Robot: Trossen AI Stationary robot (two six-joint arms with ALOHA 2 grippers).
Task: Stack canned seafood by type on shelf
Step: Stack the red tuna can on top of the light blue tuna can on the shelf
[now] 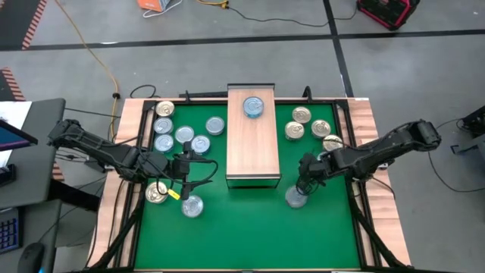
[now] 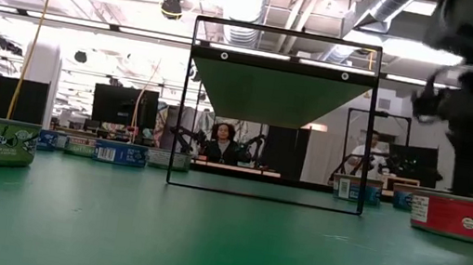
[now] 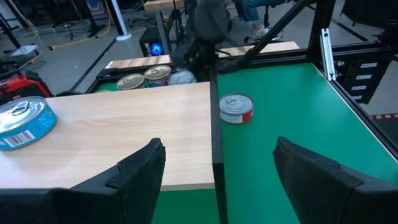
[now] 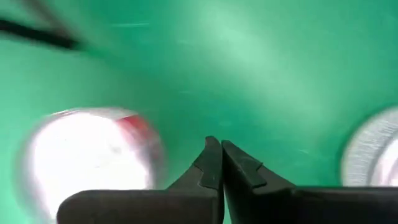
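While the right gripper point(image 1: 301, 184) hangs low over the green mat point(image 1: 242, 227) just off the shelf's right near corner, its two dark fingers point(image 4: 217, 165) are pressed together with nothing between them. A silver-topped tin with a red band point(image 1: 295, 198) lies on the mat just beside those fingertips; the right wrist view shows it as a pale blur to one side of the closed tips, not between them.

On the other side of the shelf point(image 1: 253, 152), the left gripper point(image 1: 184, 168) sits above the mat near the shelf's left near corner. Its fingers point(image 3: 140, 171) stand spread wide and hold nothing, pointing across the plank top.

One blue-sided tin point(image 1: 253, 106) rests on the shelf near its far end. The shelf itself runs lengthwise down the middle of the mat, from the far edge toward the centre.

Left of the shelf, a cluster of blue-silver tins point(image 1: 184, 135) lies toward the mat's far left corner, with a gold-topped tin point(image 1: 165, 110) at the far end of that group. Nearer the front, beside the left gripper, lie a gold tin point(image 1: 157, 192) and a silver tin point(image 1: 192, 205). Right of the shelf, four gold-tan tins point(image 1: 301, 115) are grouped near the mat's far right corner.
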